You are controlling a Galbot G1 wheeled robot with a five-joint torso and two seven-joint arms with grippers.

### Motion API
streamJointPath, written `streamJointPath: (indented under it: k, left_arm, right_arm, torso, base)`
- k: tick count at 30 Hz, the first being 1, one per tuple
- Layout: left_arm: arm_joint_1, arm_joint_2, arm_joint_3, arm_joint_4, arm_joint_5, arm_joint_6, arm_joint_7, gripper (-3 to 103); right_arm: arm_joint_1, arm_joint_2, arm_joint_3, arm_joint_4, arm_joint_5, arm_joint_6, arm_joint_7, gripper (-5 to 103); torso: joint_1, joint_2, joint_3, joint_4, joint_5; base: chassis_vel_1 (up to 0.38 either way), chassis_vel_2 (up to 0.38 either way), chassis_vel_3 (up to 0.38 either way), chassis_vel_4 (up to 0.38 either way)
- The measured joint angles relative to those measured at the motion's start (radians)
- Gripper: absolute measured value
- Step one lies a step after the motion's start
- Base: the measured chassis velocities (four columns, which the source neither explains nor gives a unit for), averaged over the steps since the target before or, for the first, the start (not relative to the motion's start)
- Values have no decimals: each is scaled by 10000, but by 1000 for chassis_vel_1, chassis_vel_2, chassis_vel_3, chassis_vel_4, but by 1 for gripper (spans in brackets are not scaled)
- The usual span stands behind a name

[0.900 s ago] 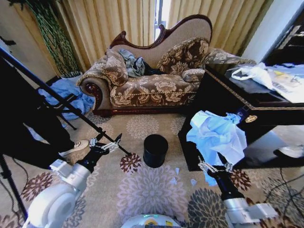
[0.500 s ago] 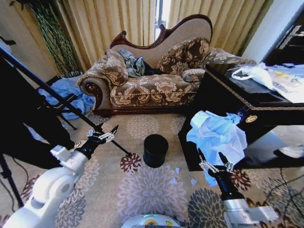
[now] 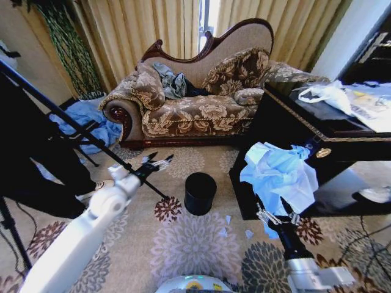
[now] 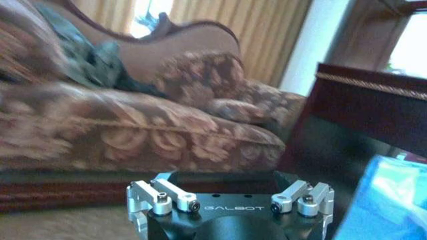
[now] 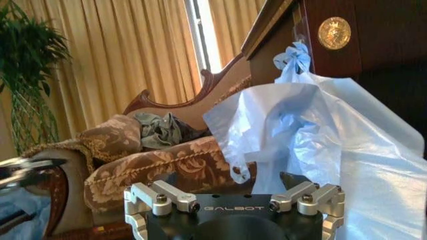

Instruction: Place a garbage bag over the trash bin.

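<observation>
Hanging garbage bag [image 3: 278,173] above right end effector [image 3: 276,215], fingers spread

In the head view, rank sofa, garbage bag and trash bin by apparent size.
1. sofa, clearly largest.
2. garbage bag, hanging at the dark cabinet.
3. trash bin, smallest.
The bag hangs nearer the camera than the sofa, so true sizes may differ.

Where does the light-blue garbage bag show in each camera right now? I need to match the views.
Head view: the garbage bag hangs at the dark cabinet's front corner, right of the trash bin, just above the right gripper.
Left wrist view: a blue sliver at the frame's edge, likely the bag.
Right wrist view: large, draped beyond the gripper.
Shared landmark: the floral sofa.
</observation>
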Motion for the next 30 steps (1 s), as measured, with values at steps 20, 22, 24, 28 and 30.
streamJointPath:
  k: [20, 22, 24, 28, 30]
  left_arm:
    - [-4567, -5090, 4442, 3953, -4472, 1933, -2730, 95]
    - [-4694, -5783, 4572, 4372, -5031, 2066, -2912, 95]
    - [-4702, -6083, 4587, 4509, -5265, 2167, -3044, 95]
    - [-4449, -6554, 4681, 4544, -5920, 2523, -3415, 94]
    - [-4322, -6663, 4717, 4391, -6203, 2649, -3588, 94]
  right_arm:
    - [-322, 384, 79, -368, -480, 147, 67, 100]
    - [-346, 424, 78, -385, -519, 145, 69, 100]
    - [-360, 428, 83, -386, -525, 143, 74, 100]
    - [-383, 357, 178, -442, -517, 154, 101, 100]
    - [-368, 331, 214, -507, -504, 181, 112, 100]
  torso:
    - [-2, 0, -1, 1, 2]
    - [-1, 0, -1, -2, 4]
    - [-1, 0, -1, -3, 2]
    - [-2, 0, -1, 1, 2]
    - [-2, 0, -2, 3, -1]
  base:
    - [0, 0, 0, 0]
    - [0, 0, 0, 0]
    - [0, 0, 0, 0]
    - [0, 0, 0, 0]
    - [0, 0, 0, 0]
